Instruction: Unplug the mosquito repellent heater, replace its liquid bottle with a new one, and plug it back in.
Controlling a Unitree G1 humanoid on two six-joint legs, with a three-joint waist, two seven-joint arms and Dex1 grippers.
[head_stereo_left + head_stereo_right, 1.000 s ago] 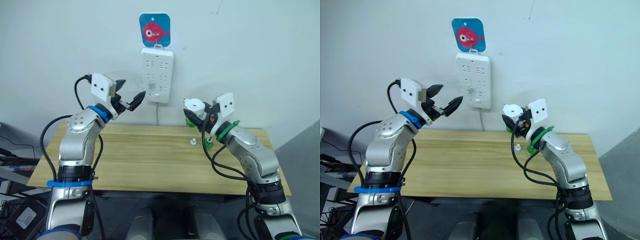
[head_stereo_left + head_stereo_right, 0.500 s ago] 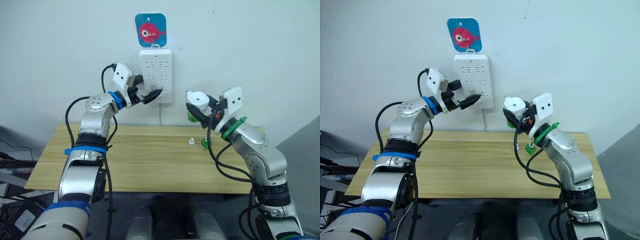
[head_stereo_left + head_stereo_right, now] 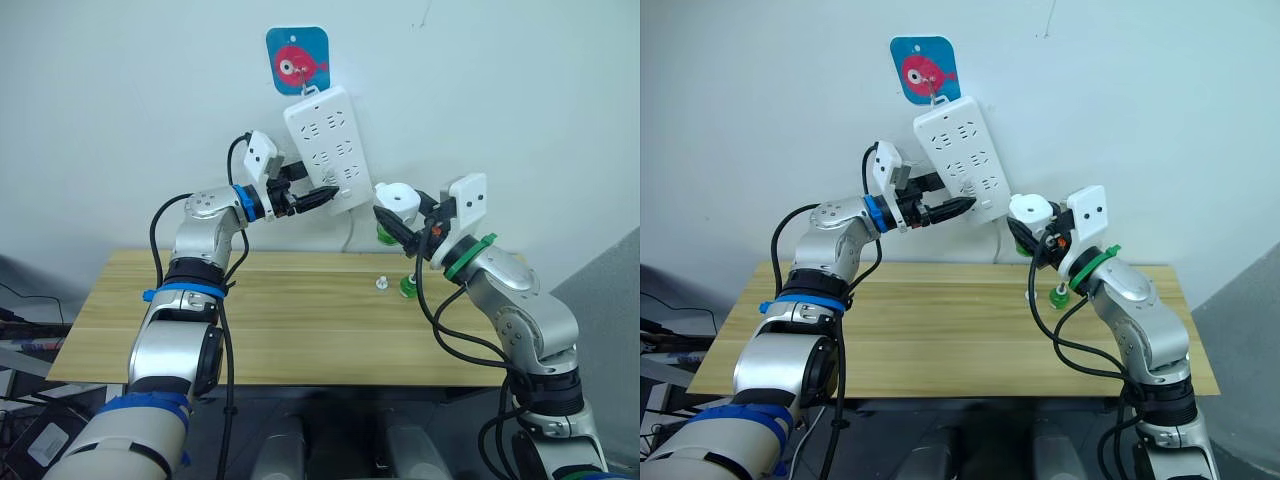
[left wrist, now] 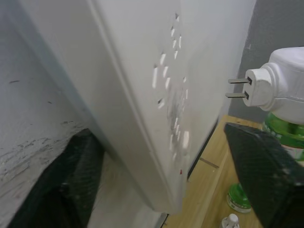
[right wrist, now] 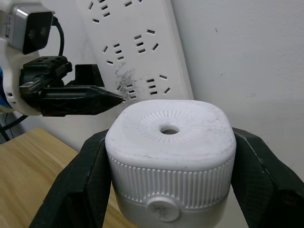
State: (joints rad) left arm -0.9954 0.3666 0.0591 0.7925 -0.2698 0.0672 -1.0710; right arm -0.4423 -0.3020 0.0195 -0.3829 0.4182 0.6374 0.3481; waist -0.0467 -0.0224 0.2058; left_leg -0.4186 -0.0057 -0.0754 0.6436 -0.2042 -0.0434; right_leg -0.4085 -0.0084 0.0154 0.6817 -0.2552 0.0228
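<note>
The white mosquito repellent heater (image 3: pixel 397 196) is unplugged and held in the air with my right gripper (image 3: pixel 403 212) shut on it. A green liquid bottle (image 3: pixel 384 236) hangs under it. Its two plug prongs (image 4: pixel 237 88) point toward the white power strip (image 3: pixel 325 135). The strip hangs on the wall, tilted, with its lower end swung right. My left gripper (image 3: pixel 318 198) is closing on the strip's lower edge, one finger in front (image 5: pixel 90 99) and one behind. A second green bottle (image 3: pixel 408 288) and a small white cap (image 3: pixel 382 283) sit on the wooden table (image 3: pixel 280 320).
The strip hangs from a hook on a blue fish sticker (image 3: pixel 297 60). Its cord (image 3: pixel 348 235) drops behind the table's back edge. The table's left and front parts are bare wood. White wall stands close behind everything.
My left gripper reached right to the power strip, put its open fingers around its lower edge and swung that end right, so the strip now hangs tilted. The right gripper with the heater barely moved.
</note>
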